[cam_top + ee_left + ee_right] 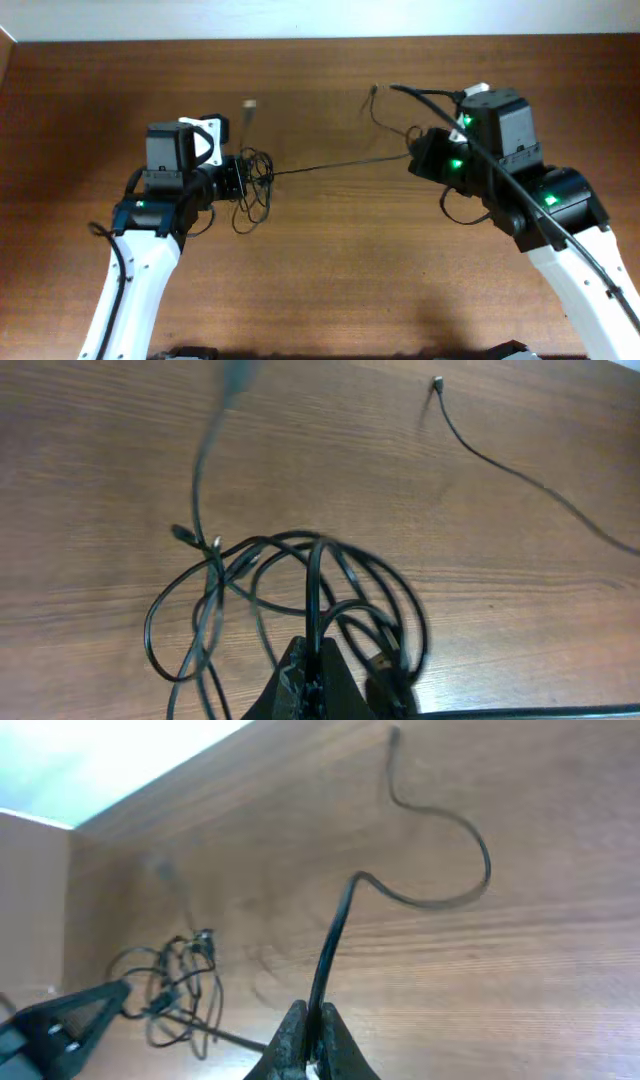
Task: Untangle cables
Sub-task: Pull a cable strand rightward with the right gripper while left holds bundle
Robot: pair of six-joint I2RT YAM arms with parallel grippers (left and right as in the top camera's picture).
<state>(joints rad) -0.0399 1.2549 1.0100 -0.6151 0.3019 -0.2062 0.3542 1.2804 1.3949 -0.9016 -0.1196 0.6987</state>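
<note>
The cables [254,188] form a loose tangle of thin black loops left of centre in the air over the wooden table. My left gripper [243,178] is shut on a strand of that tangle [300,590], pinched between its fingers [320,665]. One cable strand [330,166] runs taut rightwards to my right gripper [415,152], which is shut on it [330,950]. Past the right gripper its free end [373,90] curls toward the far edge and ends in a small plug [394,734]. A light plug [249,104] hangs blurred above the tangle.
The wooden table [330,260] fills all views. Thicker black wires [500,170] run along the right arm. The left gripper [70,1020] shows at the lower left of the right wrist view, next to the tangle [175,985].
</note>
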